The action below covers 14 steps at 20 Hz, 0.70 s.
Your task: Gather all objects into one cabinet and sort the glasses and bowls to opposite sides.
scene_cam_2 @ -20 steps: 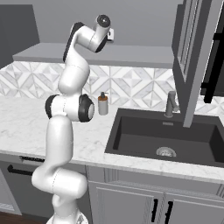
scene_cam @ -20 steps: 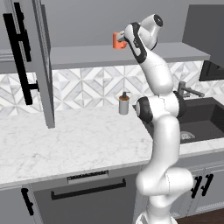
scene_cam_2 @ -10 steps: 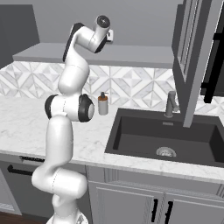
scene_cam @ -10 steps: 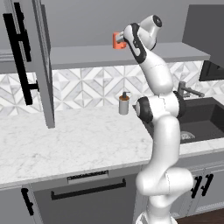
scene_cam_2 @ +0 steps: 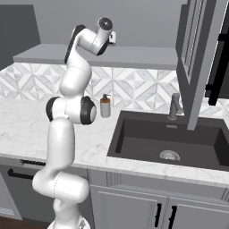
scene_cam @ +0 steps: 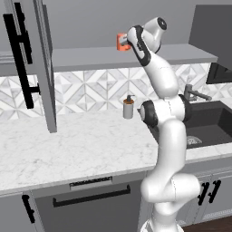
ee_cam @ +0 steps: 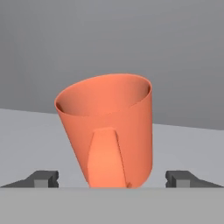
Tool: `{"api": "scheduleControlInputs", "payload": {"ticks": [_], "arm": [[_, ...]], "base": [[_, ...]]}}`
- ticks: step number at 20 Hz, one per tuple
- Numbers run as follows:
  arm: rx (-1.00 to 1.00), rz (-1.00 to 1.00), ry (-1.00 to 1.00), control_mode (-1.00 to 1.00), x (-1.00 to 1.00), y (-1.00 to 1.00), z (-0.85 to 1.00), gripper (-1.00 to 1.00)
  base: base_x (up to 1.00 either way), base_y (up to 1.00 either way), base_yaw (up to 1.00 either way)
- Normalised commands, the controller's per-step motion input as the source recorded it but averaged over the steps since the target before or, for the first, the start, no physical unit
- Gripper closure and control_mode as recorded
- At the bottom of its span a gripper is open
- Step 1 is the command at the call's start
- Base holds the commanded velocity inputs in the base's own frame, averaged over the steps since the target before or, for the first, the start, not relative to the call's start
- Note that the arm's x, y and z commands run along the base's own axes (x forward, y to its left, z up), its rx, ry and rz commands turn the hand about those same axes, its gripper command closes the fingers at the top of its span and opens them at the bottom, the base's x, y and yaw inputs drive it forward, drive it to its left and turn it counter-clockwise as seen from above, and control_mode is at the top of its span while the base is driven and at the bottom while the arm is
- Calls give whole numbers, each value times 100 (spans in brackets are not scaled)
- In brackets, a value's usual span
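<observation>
An orange cup (ee_cam: 109, 131) stands upright on the grey cabinet shelf (ee_cam: 30, 140), tilted in the rolled hand view, with the plain grey back wall behind it. My gripper (ee_cam: 112, 178) is open, one fingertip (ee_cam: 43, 178) on each side of the cup's base and a gap on both sides. In the left base view the orange cup (scene_cam: 121, 41) sits on the cabinet's shelf (scene_cam: 86, 59) with the gripper (scene_cam: 128, 42) right at it, arm stretched high. The gripper (scene_cam_2: 112, 38) also reaches over the shelf in the right base view. The cabinet door (scene_cam: 40, 68) with its black bar handle hangs open at left.
A soap dispenser (scene_cam: 128, 107) stands on the marble counter (scene_cam: 68, 145) by the backsplash. The dark sink (scene_cam_2: 170, 138) and faucet (scene_cam_2: 175, 105) lie to the right. Another open cabinet door (scene_cam_2: 197, 62) hangs above the sink.
</observation>
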Motion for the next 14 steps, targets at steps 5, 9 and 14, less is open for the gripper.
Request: {"api": "scheduleControlInputs", "payload": {"ticks": [5, 9, 14], "arm": [[0, 1, 0, -100, 11, 0, -1, 100], [0, 3, -4, -100, -11, 0, 0, 100], [0, 6, -7, -100, -57, 0, 0, 100]], "base": [[0, 0, 0], [0, 0, 0], [0, 0, 0]]}}
